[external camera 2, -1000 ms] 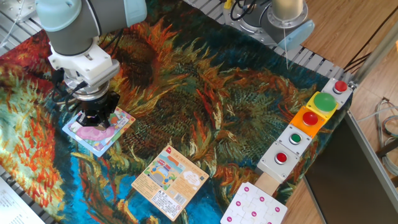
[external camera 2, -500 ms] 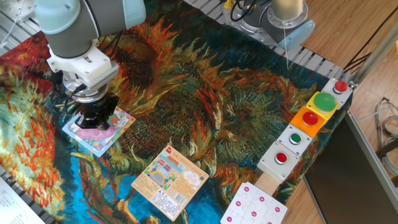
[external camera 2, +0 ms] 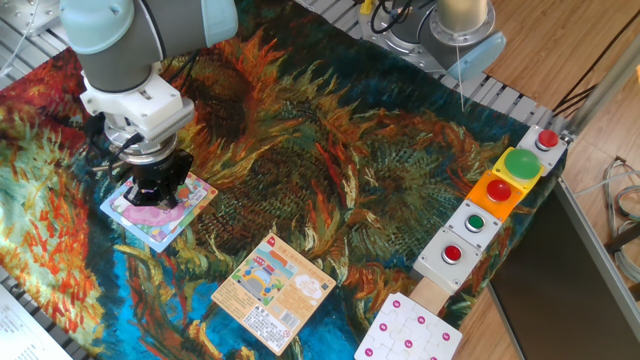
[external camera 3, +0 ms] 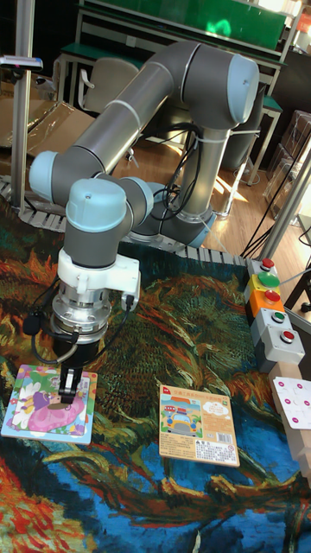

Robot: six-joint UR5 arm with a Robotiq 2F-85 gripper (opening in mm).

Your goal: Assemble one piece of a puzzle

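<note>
The robot's black two-finger gripper [external camera 3: 69,387] points straight down over the flat square pastel jigsaw puzzle [external camera 3: 34,406] that lies on the bright painted sunflower cloth [external camera 2: 330,170]. In the tall fixed view the fingers [external camera 3: 68,380] look close together, with their tips at the puzzle's middle or just above it. Whether they touch the puzzle cannot be told.

Since a second ago, the big grey arm [external camera 2: 125,60] has hardly moved. The gripper stays over the same spot on the puzzle. The puzzle itself has not moved.

The small pale jigsaw piece does not show on its own. It may sit under the fingertips, or it may already be pushed into the puzzle picture. The gripper hides that spot in both views, so it is not clear if the fingers hold anything.

The robot has not started to let go or pull away. If the piece is already in, the job is nearly done.

The orange card with a car picture [external camera 2: 272,291] lies near the puzzle. The white board with pink dots [external camera 2: 410,332] and the row of button boxes [external camera 2: 490,200] sit well apart from it.
</note>
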